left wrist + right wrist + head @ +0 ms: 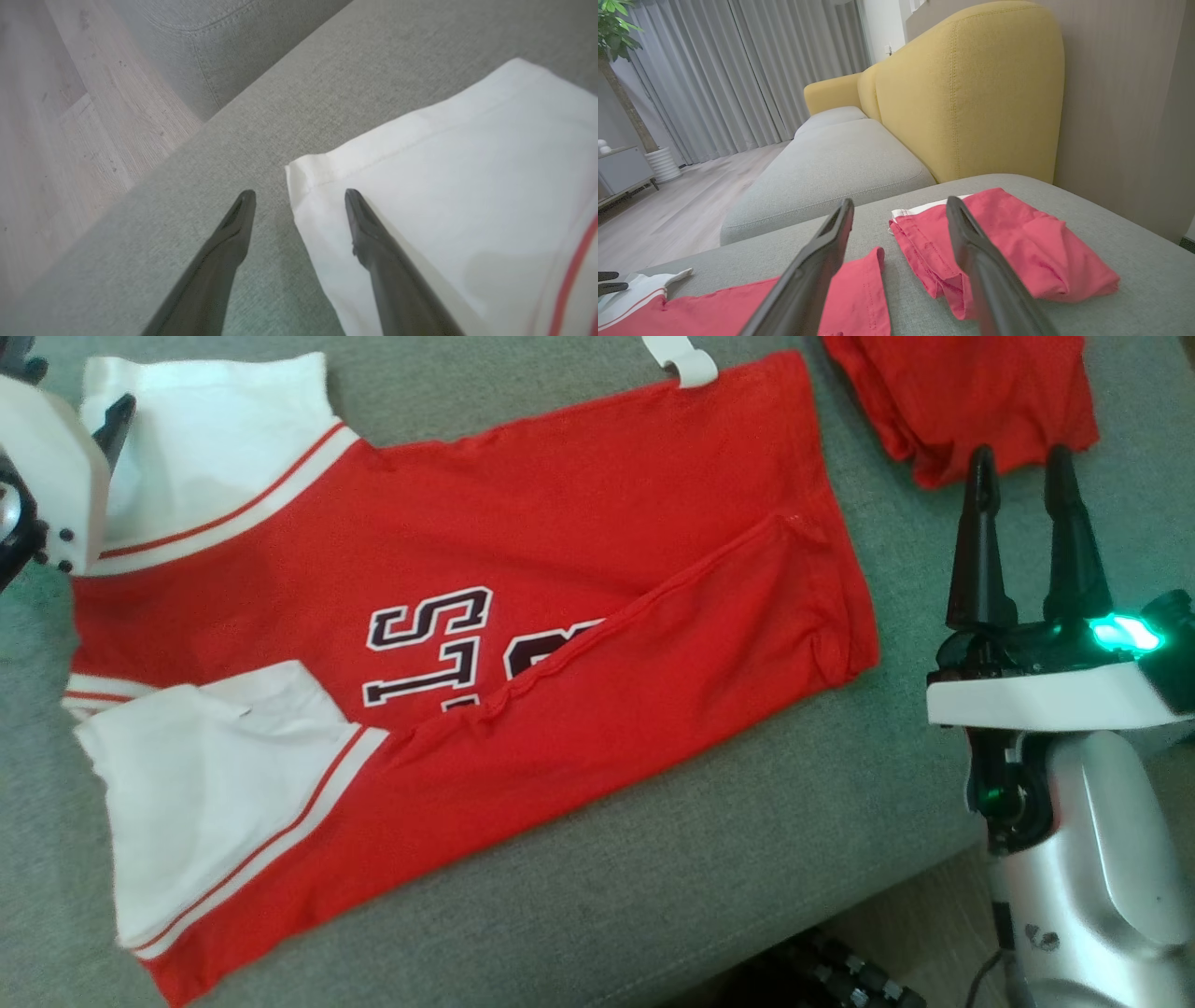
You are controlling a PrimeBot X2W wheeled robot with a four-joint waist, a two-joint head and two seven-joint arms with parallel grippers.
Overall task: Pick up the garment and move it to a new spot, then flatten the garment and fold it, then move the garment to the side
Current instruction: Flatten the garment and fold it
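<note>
**A:** Where does the job stand?

**B:** The red jersey [523,616] lies spread on the grey cushion [747,896], across the middle and left of the head view. Its lower long edge looks turned in over the lettering. I'd judge it placed, flattened and one fold in. More folding and the move aside look left to do.

**A:** And the grippers?

**B:** Both are spread wide and hold nothing. The right gripper [1019,457] hovers at the right of the head view, near the jersey's hem but apart from it. The left gripper [299,196] straddles the corner of the white sleeve [444,163], one finger over cloth and one over bare cushion. I can't tell whether they touch.

**A:** What do the wrist views add?

**B:** The left wrist view shows that sleeve corner close up, with wood floor [70,116] at its upper left. The right wrist view shows the folded red garment [1008,242] as a thick bundle, with a yellow sofa back [971,93] behind it. The head view cuts that garment off at its upper right.
</note>
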